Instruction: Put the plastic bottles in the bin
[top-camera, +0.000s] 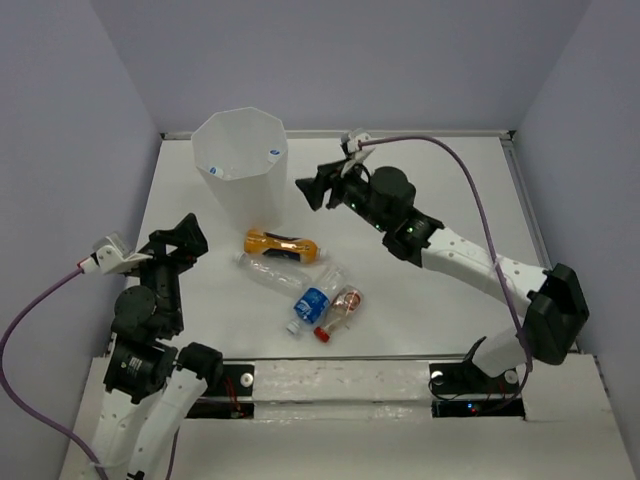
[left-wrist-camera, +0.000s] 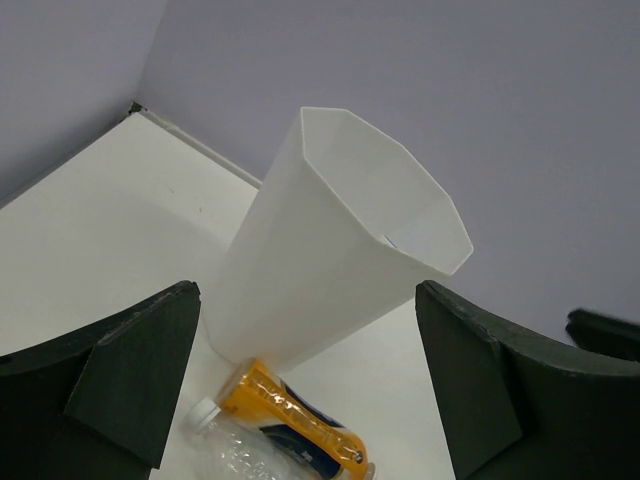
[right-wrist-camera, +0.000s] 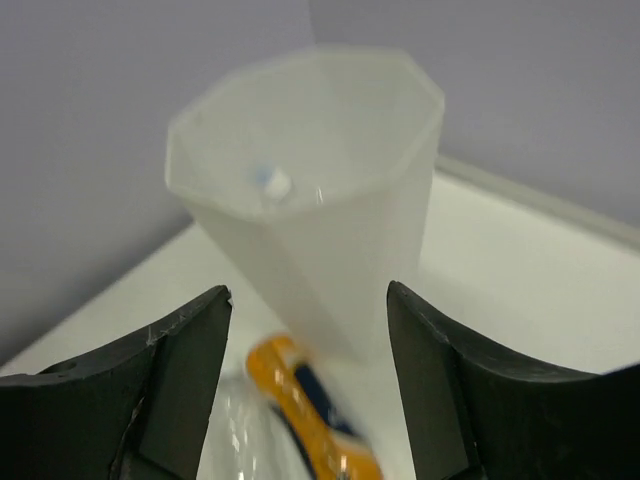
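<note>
Top external view: four plastic bottles lie loose in a cluster around the middle of the worktop (top-camera: 450, 200), none of them held. The orange bottle (top-camera: 283, 243) lies on its side just in front of the bin (top-camera: 240, 165), with a clear bottle (top-camera: 268, 270) beside it toward the near edge. The blue-labelled bottle (top-camera: 313, 301) and the red-capped bottle (top-camera: 341, 308) lie nearer that edge again, close against each other. The bin stands upright toward the far left corner. Its floor is hidden in every view, so I cannot tell whether any bottle is already inside; only small blue-and-white marks show on its inner wall. The right hand (top-camera: 318, 185) hovers just beside the bin's rim with its jaws apart and nothing between them. The left hand (top-camera: 185, 243) sits near the left edge, also open and empty, facing the bin and the orange bottle. By my judgement most of the job remains: at least these four need picking up and dropping in.
</note>
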